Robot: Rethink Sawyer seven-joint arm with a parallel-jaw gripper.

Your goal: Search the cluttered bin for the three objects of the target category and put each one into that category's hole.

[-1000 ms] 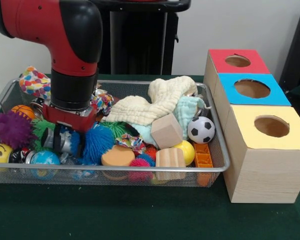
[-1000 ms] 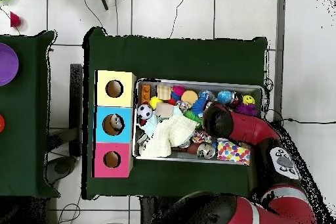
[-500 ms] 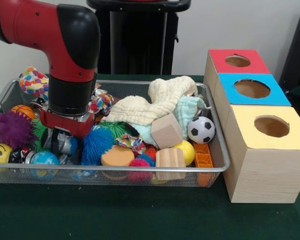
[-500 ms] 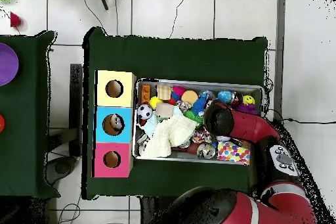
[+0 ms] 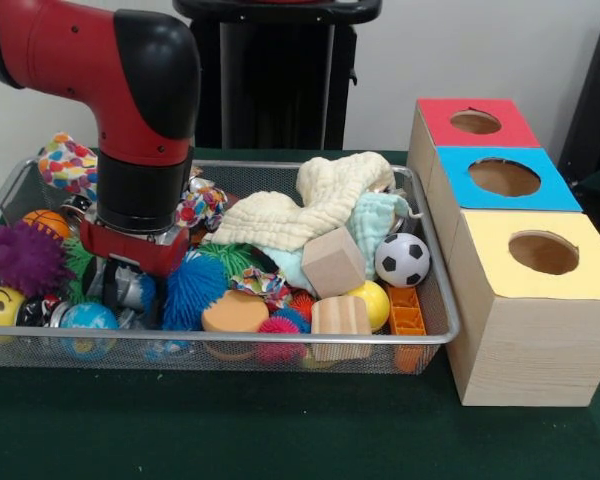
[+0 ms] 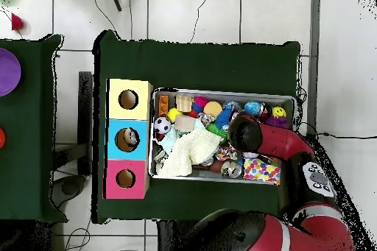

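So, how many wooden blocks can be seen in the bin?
2. A cube leans tilted beside the soccer ball; a striped block sits at the bin's front rim. More may lie hidden under the cloths.

Your robot's arm (image 5: 100, 60), fat and round, shiny red with black ends, a black wrist sleeve (image 5: 140, 190), a red block under it, a grey round patch near its base

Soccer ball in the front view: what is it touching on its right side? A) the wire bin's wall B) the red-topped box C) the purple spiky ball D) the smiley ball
A: the soccer ball sits at the right end of the bin, against its wire wall, next to the wooden cube.
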